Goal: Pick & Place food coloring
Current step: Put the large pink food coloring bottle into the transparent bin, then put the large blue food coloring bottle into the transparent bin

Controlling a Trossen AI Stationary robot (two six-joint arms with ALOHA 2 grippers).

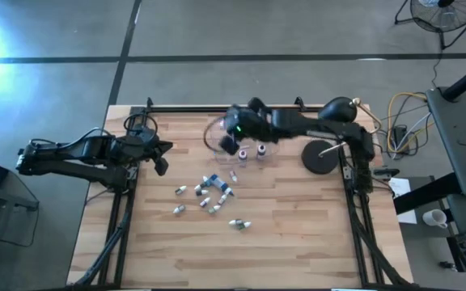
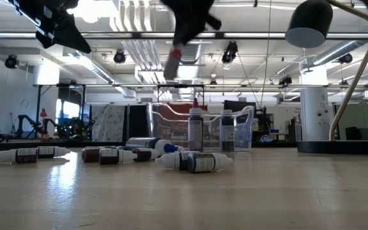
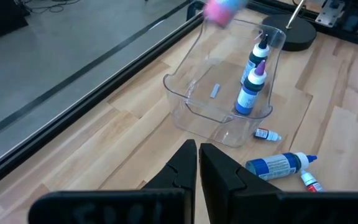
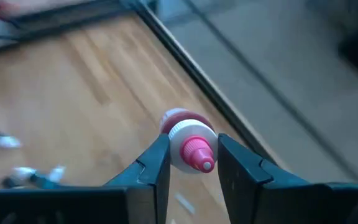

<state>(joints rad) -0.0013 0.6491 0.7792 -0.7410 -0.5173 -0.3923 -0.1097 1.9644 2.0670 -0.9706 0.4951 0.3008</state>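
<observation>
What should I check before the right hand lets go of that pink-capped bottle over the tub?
1. Grip: right hand shut on the pink-capped bottle: ok.
2. Position: in the high view it is above the clear tub; exactly centred: cannot tell.
3. Landing room: two upright bottles stand at one end, the rest of the tub floor is bare but for a small pale strip: ok.
4. Height: bottle held high above the tub, may bounce: not ok.
5. Left hand shut, off to the side: ok.
6. Loose bottles remain on the table: ok.
</observation>
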